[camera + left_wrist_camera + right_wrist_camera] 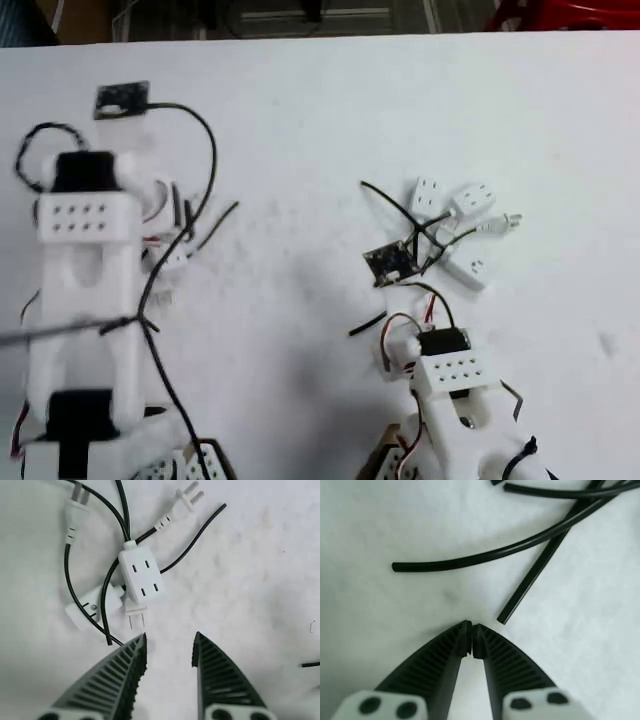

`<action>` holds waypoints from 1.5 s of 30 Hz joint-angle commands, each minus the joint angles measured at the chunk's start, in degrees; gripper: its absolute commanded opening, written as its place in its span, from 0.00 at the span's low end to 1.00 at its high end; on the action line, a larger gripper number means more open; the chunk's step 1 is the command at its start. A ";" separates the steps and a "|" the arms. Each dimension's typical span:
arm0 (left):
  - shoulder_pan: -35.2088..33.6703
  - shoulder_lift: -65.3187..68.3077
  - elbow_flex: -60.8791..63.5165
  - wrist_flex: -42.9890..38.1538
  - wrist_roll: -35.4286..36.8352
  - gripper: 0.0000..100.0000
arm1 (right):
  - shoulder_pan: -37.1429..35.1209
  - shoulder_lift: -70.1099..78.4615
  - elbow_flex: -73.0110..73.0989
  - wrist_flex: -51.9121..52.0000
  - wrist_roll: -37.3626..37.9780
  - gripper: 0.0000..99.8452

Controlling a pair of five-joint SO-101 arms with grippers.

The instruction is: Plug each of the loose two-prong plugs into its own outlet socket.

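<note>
In the left wrist view a white double outlet [141, 575] lies among black cables, with a second white outlet block [90, 605] beside it. A loose white two-prong plug [134, 614] pokes out from under the double outlet, prongs toward my left gripper [169, 637], which hovers open and empty just short of it. Two more loose plugs [187, 497] [75, 510] lie farther off. My right gripper [472, 627] is shut on nothing, above bare table beside a black cable end [501, 619]. In the high view, white outlets [428, 195] [468, 268] and a plug [497, 224] lie right of centre.
The small camera board [390, 262] on my right arm shows beside the right cluster, and the one on my left arm shows at the far left with a long black cable [205, 140] looping from it. Loose cable ends [392, 567] cross the table near the right arm.
</note>
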 commanded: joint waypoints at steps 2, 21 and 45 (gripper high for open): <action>0.48 6.02 -2.81 -1.41 4.40 0.16 | -1.36 -0.13 0.26 -0.84 0.00 0.02; -7.16 27.21 -3.34 -13.80 4.66 0.16 | -1.36 -0.13 0.26 -0.84 0.00 0.02; -6.90 31.69 -10.02 -10.64 4.31 0.23 | -1.36 -0.13 0.26 -0.84 0.00 0.02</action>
